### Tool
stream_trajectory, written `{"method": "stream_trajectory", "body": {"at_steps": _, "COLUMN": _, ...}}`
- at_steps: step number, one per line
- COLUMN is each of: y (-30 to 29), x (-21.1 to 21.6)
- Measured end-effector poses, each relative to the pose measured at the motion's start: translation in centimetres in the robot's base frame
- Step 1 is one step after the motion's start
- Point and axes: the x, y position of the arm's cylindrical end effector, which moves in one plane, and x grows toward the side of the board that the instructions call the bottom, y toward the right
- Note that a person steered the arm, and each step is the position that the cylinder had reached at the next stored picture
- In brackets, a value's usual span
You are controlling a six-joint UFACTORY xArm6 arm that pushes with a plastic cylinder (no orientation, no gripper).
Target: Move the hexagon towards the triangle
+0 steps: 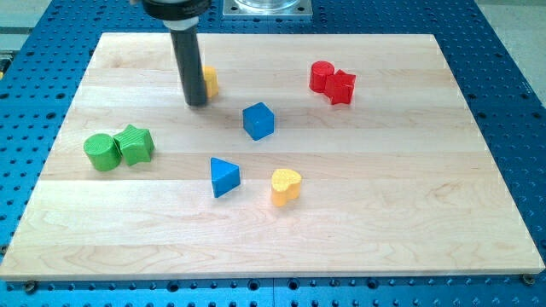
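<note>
My tip (pixel 196 103) rests on the board at the upper left, in front of the near-left corner of a yellow block (pixel 210 81), likely the hexagon, which the rod partly hides. The blue triangle (pixel 224 177) lies below the board's middle, well below and slightly right of my tip. A blue cube (pixel 258 120) sits between the yellow block and the triangle, a little to the right.
A green cylinder (pixel 101 152) and a green star (pixel 136 143) sit together at the left. A red cylinder (pixel 322 76) and a red star (pixel 341 87) touch at the upper right. A yellow heart (pixel 286 186) lies right of the triangle. The wooden board (pixel 409 213) rests on a blue perforated table.
</note>
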Motion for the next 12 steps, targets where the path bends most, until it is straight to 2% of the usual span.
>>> {"method": "stream_trajectory", "body": {"at_steps": 1, "y": -4.0, "x": -1.8}}
{"method": "stream_trajectory", "body": {"at_steps": 2, "y": -4.8, "x": -2.9}}
{"method": "stream_trajectory", "body": {"at_steps": 3, "y": -2.7, "x": -5.3}}
{"method": "stream_trajectory", "body": {"at_steps": 4, "y": 2.8, "x": -6.4}}
{"method": "stream_trajectory", "body": {"at_steps": 5, "y": 7.1, "x": -3.6}}
{"method": "stream_trajectory", "body": {"at_steps": 6, "y": 7.6, "x": -0.7}}
{"method": "stream_trajectory", "body": {"at_steps": 7, "y": 6.7, "x": -2.9}}
{"method": "stream_trajectory", "body": {"at_steps": 8, "y": 6.7, "x": -9.3}}
{"method": "stream_trajectory", "body": {"at_steps": 9, "y": 5.3, "x": -12.2}}
{"method": "stream_trajectory", "body": {"at_steps": 10, "y": 1.0, "x": -11.1}}
{"method": "stream_trajectory", "body": {"at_steps": 12, "y": -1.0, "x": -5.8}}
